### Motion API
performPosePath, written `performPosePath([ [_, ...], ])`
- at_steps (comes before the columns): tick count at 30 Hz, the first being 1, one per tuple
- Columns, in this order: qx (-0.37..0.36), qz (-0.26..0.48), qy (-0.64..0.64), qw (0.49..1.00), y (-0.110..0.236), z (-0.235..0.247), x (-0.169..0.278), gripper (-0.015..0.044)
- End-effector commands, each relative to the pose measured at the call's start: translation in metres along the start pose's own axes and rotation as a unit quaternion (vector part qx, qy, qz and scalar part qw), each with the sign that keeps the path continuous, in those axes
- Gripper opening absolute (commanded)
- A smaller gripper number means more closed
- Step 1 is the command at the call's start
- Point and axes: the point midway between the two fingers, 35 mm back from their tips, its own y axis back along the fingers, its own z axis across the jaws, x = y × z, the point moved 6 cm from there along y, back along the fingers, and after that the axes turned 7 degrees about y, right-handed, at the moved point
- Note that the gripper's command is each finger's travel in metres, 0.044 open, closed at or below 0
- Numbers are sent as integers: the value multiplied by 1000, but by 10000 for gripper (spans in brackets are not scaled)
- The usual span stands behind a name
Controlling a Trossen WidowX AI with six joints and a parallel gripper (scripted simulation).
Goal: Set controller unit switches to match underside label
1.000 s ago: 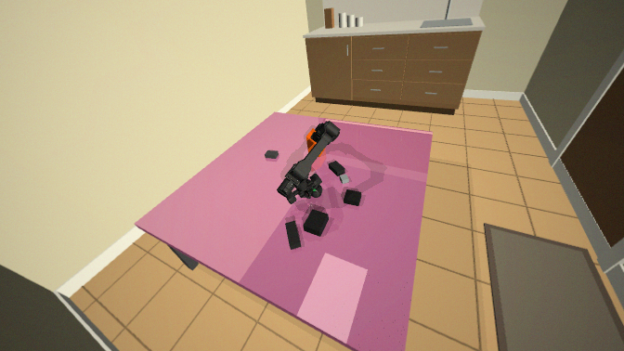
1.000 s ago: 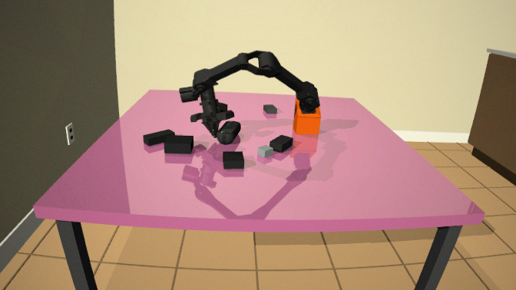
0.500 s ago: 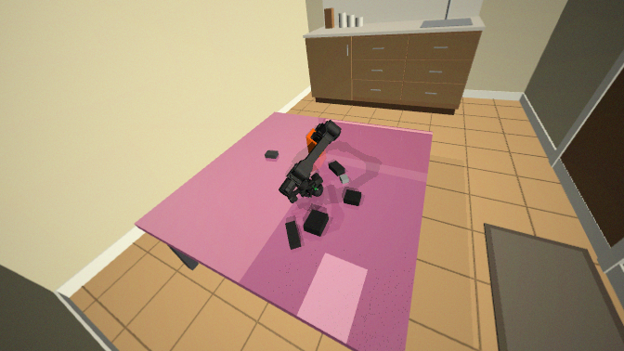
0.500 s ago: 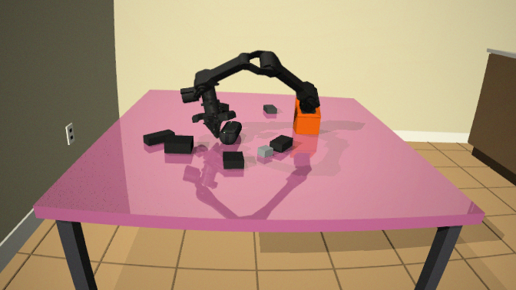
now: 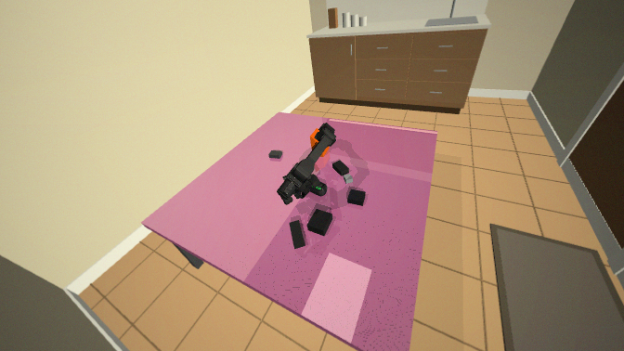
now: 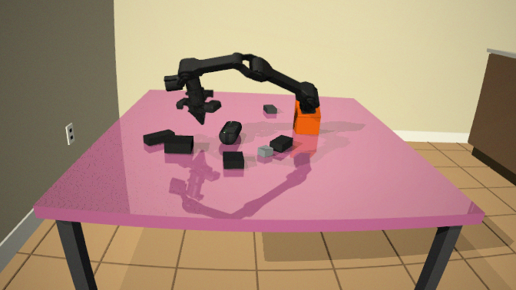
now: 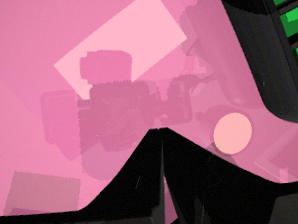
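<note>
The dark grey controller unit point(image 5: 319, 188) point(image 6: 230, 133) point(image 7: 250, 55) is on the pink bench, a rounded block with small green marks showing. In the wrist view only its side and a few green switch faces show, at the upper right. The frames are too coarse to tell whether its base lies fully flat. The switch numbers, most switch positions and the underside label cannot be read. My gripper point(image 6: 202, 122) point(image 7: 158, 137) is shut and empty, its tips together, above the bench and left of the unit in the exterior view, not touching it.
Two black blocks point(image 6: 179, 144) point(image 6: 159, 137) lie left of the unit in the exterior view. Another black block point(image 6: 233, 160) is in front, a light grey block point(image 6: 265, 151) and black block point(image 6: 281, 143) to the right, and a dark block point(image 6: 269, 109) behind. The orange arm base point(image 6: 307, 121) stands right.
</note>
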Motion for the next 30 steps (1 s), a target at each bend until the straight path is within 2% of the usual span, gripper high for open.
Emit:
performPosePath([
  [1,-4,-17,0,1000,5,3,-1,0],
  [13,-32,3,28,999,8,-11,-9,0],
  [30,-95,40,83,991,4,-54,-41,0],
])
